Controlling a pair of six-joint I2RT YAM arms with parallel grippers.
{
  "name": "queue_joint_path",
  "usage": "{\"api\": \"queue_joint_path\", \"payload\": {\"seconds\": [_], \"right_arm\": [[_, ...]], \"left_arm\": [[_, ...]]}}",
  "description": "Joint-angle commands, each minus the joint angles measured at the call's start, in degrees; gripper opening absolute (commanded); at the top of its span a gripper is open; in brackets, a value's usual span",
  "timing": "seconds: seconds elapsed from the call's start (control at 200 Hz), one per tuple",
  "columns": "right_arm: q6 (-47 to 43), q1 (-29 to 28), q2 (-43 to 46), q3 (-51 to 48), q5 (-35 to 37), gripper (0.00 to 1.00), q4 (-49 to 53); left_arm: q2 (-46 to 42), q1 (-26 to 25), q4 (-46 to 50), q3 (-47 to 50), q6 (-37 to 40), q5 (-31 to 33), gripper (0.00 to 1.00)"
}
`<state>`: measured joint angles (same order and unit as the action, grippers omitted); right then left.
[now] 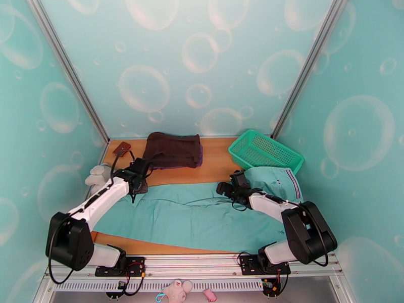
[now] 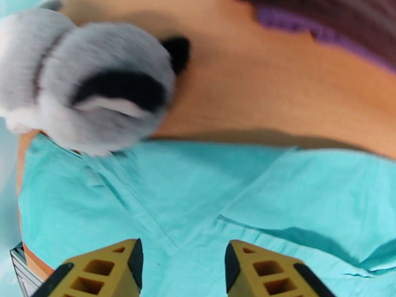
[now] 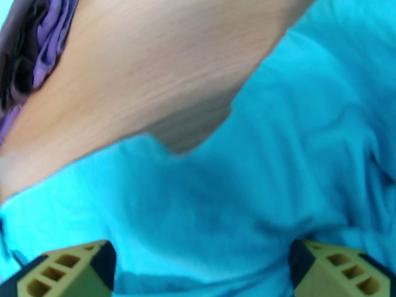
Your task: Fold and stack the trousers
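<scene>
- The wooden tabletop [image 1: 217,165] shows bare at its 12 o'clock side, between the clothes.
- The trousers [image 1: 202,218], light teal, lie spread flat across the middle of the tabletop from 9 o'clock to 3 o'clock. The striped trouser-leg hem sits at the 3 o'clock end, with that end doubled over on itself. The small marks on the cloth there are too small to read.
- A dark brown folded garment [image 1: 174,150] rests at 11 o'clock, apart from the trousers, with a purple layer showing at its edge in the left wrist view.
- A green mesh basket [image 1: 265,147] stands tilted at 1 o'clock, just beyond the trouser-leg hem.
- The left claw [image 2: 183,273] is released, its yellow fingers [image 2: 99,273] parted above the waist end at 9 o'clock, with nothing between them.
- The right claw [image 3: 198,278] is released, spread wide over teal cloth near the centre, at the 12 o'clock edge of the trousers.
- A grey plush toy [image 2: 94,90] sits at 9 o'clock, touching the trousers' edge.
- A small brown object [image 1: 121,147] lies at 10 o'clock.
</scene>
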<state>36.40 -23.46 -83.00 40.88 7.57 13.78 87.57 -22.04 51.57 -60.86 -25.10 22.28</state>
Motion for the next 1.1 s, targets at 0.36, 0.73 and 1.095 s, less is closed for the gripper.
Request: {"api": "queue_joint_path", "payload": {"seconds": [0.36, 0.73, 1.095], "right_arm": [[-2.18, -1.95, 0.23, 4.17, 4.08, 0.98, 2.01], [-2.54, 0.62, -4.20, 0.91, -4.27, 0.99, -7.43], [-0.19, 3.74, -7.87, -4.27, -4.75, 0.97, -10.10]], "left_arm": [[17.49, 0.60, 4.51, -1.57, -5.98, 11.54, 0.38], [8.77, -0.72, 8.88, -2.77, -4.37, 8.34, 0.00], [-8.78, -0.49, 10.76, -11.55, -0.58, -2.05, 0.00]]}}
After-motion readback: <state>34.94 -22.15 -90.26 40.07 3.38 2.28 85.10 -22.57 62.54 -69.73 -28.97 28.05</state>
